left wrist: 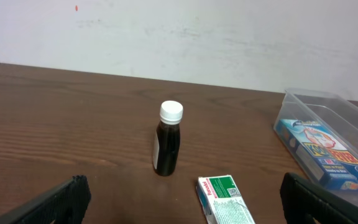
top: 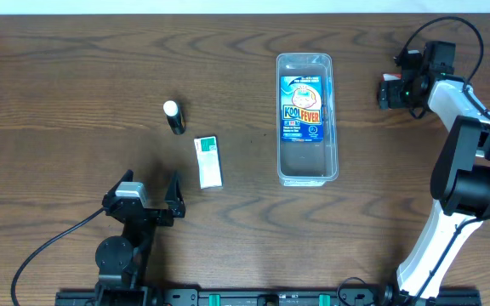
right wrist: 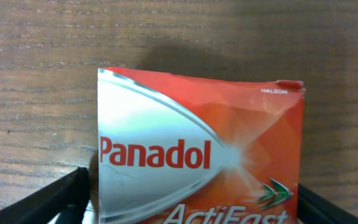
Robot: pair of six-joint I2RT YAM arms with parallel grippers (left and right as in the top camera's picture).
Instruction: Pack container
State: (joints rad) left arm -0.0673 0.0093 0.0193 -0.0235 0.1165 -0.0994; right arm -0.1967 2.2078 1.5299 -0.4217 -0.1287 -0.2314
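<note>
Left gripper [top: 149, 189], at 7 o'clock on the table [top: 49, 102]: fingers spread wide, holding nothing. Container [top: 306, 58], right of centre, lying lengthwise from 12 to 6 o'clock. Right gripper [top: 391, 92], at its 3 o'clock: fingers open around a red Panadol box [right wrist: 197, 155].

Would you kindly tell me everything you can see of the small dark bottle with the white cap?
The bottle is small and cylindrical, with a dark brown body, a ribbed white screw cap and a pale label on one side. It stands upright and closed on the wooden table, left of the container and just beyond the green-and-white box, touching only the table.
</note>
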